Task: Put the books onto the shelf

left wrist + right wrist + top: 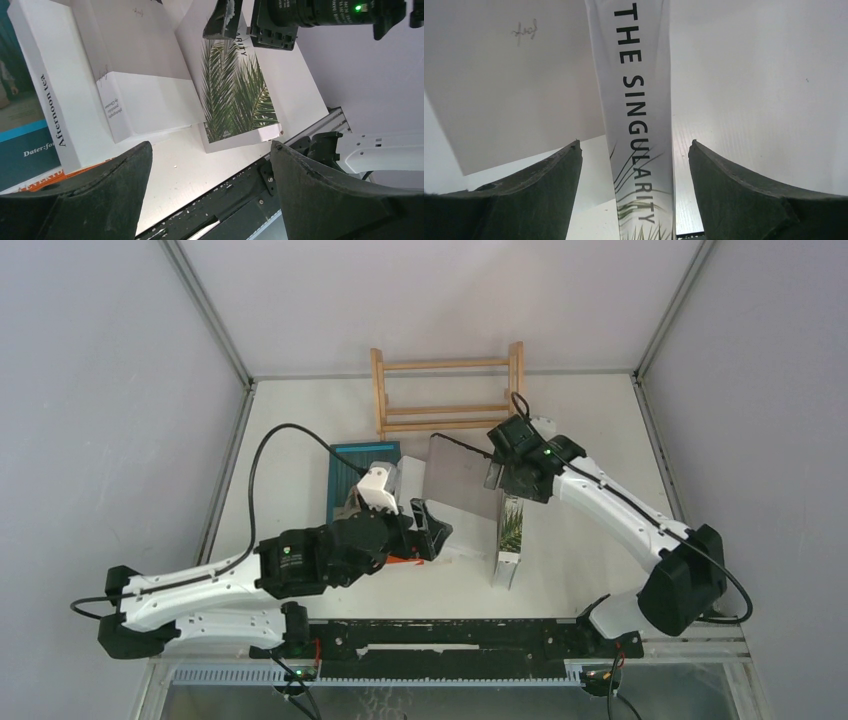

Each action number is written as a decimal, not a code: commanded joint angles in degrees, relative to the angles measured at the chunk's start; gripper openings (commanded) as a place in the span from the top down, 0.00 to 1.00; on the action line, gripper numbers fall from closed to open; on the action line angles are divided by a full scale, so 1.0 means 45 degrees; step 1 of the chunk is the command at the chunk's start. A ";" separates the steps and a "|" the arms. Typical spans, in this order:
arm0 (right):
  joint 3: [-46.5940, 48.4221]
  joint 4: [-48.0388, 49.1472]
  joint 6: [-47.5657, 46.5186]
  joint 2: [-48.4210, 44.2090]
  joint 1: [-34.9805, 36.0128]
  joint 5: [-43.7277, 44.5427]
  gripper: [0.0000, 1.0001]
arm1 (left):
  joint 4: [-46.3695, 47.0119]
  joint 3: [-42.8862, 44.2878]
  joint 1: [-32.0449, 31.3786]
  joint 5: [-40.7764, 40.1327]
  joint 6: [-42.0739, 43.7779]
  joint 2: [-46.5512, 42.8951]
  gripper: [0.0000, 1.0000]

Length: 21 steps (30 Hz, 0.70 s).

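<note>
**Right claw straddling The Singularity, not clamped yet**

Nearest, lower centre of the overhead view: left gripper [211, 146] is hanging wide open with nothing between its fingers. It's sitting over the flat pile: white "Afternoon tea" book [50, 95], orange book [55, 176] peeking out beneath, teal book [345, 480] to the left.

Just right of centre: The Singularity book [508, 540] is standing on its long edge on the table [590, 440], spine up, palm-leaf cover facing the left arm. Right gripper [634, 143] is sitting over the book's far end, jaws spread wide either side of the spine. Gaps are showing on both sides, so it's gripping nothing. Grey book [460, 478] is lying just left; can't tell if they're touching.

Top centre: shelf [447, 409] is standing at the back wall, right behind the books, none on it.

Handling, my read: stiff, thick, probably light, with a glossy cover that's likely slippery. Pinching across both covers just under the spine is looking right. Gripping this near one end is risking the book swinging down, so mid-length seems safer. On edge, a nudge could tip it.
</note>
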 commanded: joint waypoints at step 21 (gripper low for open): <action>0.0782 -0.0696 -0.0362 0.1159 0.0351 0.0575 0.63 | 0.0195 -0.1337 0.0812 -0.0774 0.0324 -0.1839 0.07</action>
